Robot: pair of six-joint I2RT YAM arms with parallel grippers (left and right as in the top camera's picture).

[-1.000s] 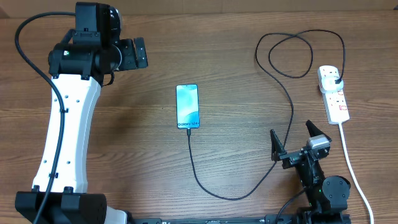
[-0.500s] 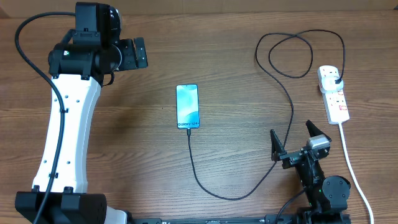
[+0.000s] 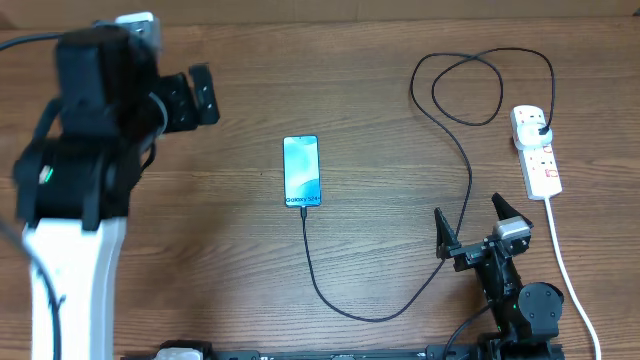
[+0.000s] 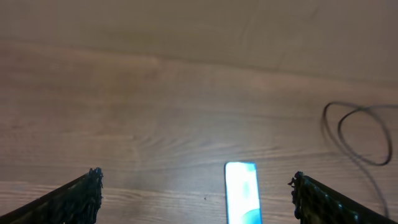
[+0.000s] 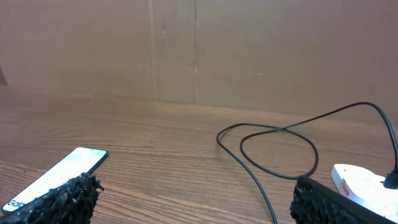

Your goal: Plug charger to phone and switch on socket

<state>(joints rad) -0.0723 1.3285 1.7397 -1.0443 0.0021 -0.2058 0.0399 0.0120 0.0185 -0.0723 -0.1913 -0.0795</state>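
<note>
1. The phone (image 3: 302, 172) lies flat on the wooden table (image 3: 200, 230), a little left of the centre of the overhead frame, with its long side running up and down the picture. Its screen is lit blue-teal, with a white band of text along the lower end and a thin dark frame around it.
2. The charger (image 3: 469, 185) is a long thin black cable. One end meets the phone's lower short edge. From there it drops towards the bottom of the frame, sweeps right in a wide curve, climbs the right half and coils into two loose loops at the upper right. It ends in a black plug seated in a white adapter in the socket.
3. The socket (image 3: 537, 152) is a white elongated power strip at the far right of the frame, lying nearly upright in the picture. The black plug sits in the white adapter in its upper outlet, and red marks show on the face below it. A thick white cord (image 3: 565, 270) leaves its lower end and runs to the bottom right corner.
4. The left gripper (image 3: 200, 97) is in the upper left, well apart from the phone. In the left wrist view its two fingers stand at opposite lower corners, spread wide with nothing between them.
5. The right gripper (image 3: 466, 208) sits at the lower right, its jaws spread and empty. In the overhead view the cable passes between the fingertips, and in the right wrist view it lies on the table beyond them.
</note>
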